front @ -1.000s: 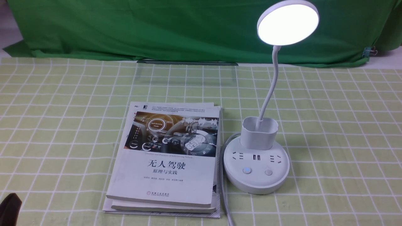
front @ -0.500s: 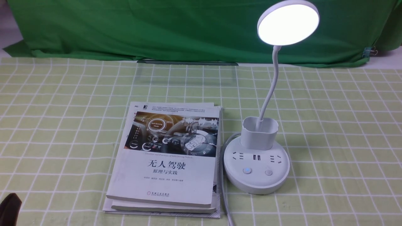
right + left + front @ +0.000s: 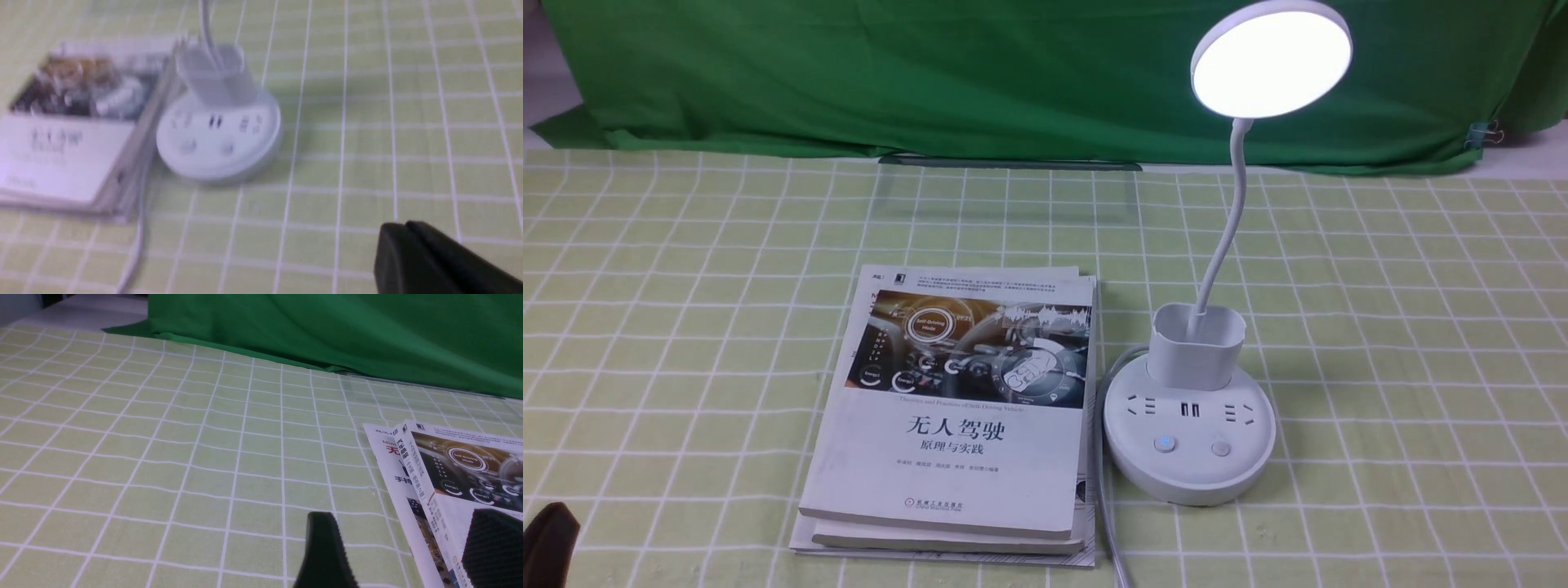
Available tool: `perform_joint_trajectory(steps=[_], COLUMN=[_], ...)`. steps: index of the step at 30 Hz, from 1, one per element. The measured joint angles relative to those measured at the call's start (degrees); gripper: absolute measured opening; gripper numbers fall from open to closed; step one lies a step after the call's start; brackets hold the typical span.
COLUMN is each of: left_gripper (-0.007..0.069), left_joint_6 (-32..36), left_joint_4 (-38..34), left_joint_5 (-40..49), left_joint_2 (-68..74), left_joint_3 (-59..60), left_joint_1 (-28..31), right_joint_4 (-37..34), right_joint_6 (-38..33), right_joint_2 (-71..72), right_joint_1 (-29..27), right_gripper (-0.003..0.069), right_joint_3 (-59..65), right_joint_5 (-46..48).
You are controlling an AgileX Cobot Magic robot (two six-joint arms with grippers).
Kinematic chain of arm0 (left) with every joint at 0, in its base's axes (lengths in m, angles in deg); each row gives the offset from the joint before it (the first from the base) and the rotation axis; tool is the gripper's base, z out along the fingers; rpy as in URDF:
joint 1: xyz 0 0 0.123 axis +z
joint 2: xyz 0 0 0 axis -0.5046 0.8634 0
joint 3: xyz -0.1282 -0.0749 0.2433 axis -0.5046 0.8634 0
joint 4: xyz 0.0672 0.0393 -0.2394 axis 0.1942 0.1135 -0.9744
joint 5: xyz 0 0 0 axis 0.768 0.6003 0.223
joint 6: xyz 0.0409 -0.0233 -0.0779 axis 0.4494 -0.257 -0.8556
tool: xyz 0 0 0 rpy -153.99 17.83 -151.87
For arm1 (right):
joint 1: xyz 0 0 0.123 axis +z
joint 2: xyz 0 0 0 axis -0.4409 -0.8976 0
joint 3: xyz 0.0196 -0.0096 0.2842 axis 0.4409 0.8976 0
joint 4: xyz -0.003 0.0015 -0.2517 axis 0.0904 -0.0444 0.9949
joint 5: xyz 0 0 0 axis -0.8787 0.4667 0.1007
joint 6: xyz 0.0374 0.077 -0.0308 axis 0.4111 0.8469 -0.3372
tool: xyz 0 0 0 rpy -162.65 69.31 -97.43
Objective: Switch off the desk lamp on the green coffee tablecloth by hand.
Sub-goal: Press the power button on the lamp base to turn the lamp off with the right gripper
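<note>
The white desk lamp stands on the green coffee tablecloth (image 3: 1405, 343) right of centre. Its disc head (image 3: 1272, 59) glows brightly. Two buttons sit at the front of its round base (image 3: 1188, 478); the left button (image 3: 1165, 443) shines blue and the right button (image 3: 1220, 448) is plain. My right gripper (image 3: 402, 229) is shut and empty, hovering over the cloth some way from the lamp base (image 3: 218, 139); it is outside the front view. My left gripper (image 3: 402, 516) is open and empty beside the books' edge. A dark tip of the left hand (image 3: 547, 543) shows at the front view's lower left corner.
A stack of books (image 3: 956, 408) lies right beside the lamp base, on its left side. The lamp's white cable (image 3: 1104, 490) runs between them toward the front edge. A dark green backdrop cloth (image 3: 931, 73) hangs behind the table.
</note>
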Motion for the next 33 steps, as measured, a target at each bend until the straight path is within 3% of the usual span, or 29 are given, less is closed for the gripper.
perform_joint_trajectory(steps=[5,19,33], left_gripper=[0.041,0.041,0.041], left_joint_6=[0.0,0.0,0.0], left_joint_4=[0.0,0.0,0.0], left_joint_5=[0.0,0.0,0.0], left_joint_2=[0.0,0.0,0.0], left_joint_3=[0.0,0.0,0.0], left_joint_1=[0.0,0.0,0.0], right_joint_4=[2.4,2.6,1.1], right_joint_6=[-2.5,-5.4,-7.5], right_joint_2=[-19.1,-53.3,-65.6], right_joint_1=[2.8,16.3,16.8], right_gripper=[0.0045,0.0045,0.0045], right_joint_3=[-8.7,-24.8,-31.8], right_joint_5=[8.8,3.1,-0.8])
